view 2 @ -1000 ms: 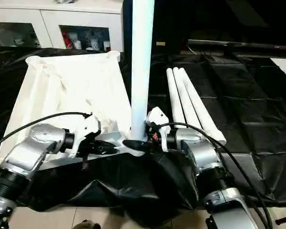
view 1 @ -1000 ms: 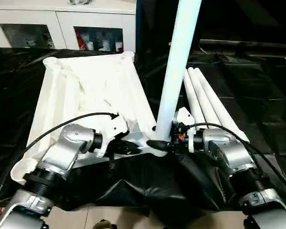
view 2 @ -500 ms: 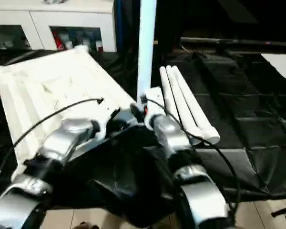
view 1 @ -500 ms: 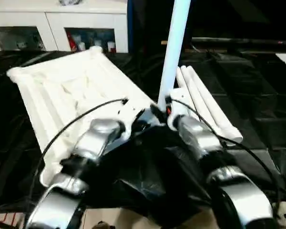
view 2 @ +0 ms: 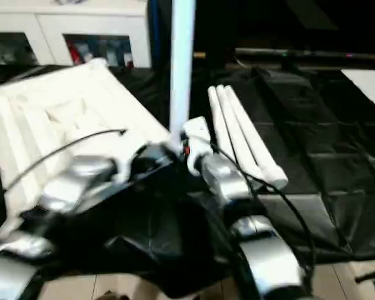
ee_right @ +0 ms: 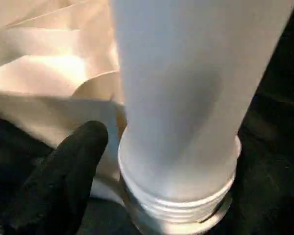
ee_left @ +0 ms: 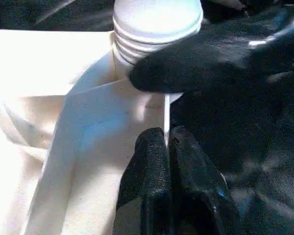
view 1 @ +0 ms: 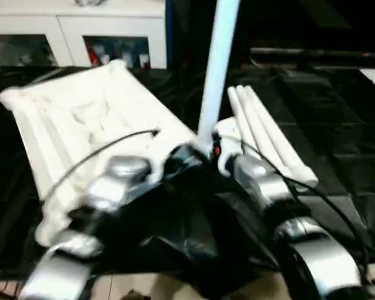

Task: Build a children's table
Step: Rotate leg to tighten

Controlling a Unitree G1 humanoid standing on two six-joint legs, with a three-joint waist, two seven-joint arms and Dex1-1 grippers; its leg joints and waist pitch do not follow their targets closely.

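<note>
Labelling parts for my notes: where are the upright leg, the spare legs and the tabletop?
upright leg (view 1: pixel 216 69): left eye view, mid shaft.
spare legs (view 1: pixel 265 134): left eye view, middle of the lying bundle.
tabletop (view 1: pixel 81 119): left eye view, ribbed underside.

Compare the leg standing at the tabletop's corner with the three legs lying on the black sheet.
The standing leg is upright; the three loose legs lie flat, side by side on the black sheet. The standing leg's threaded end sits at the tabletop corner socket; the loose legs lie apart from the tabletop. The right gripper is at the standing leg's base; the loose legs are untouched. All four are long white tapered tubes.
</note>
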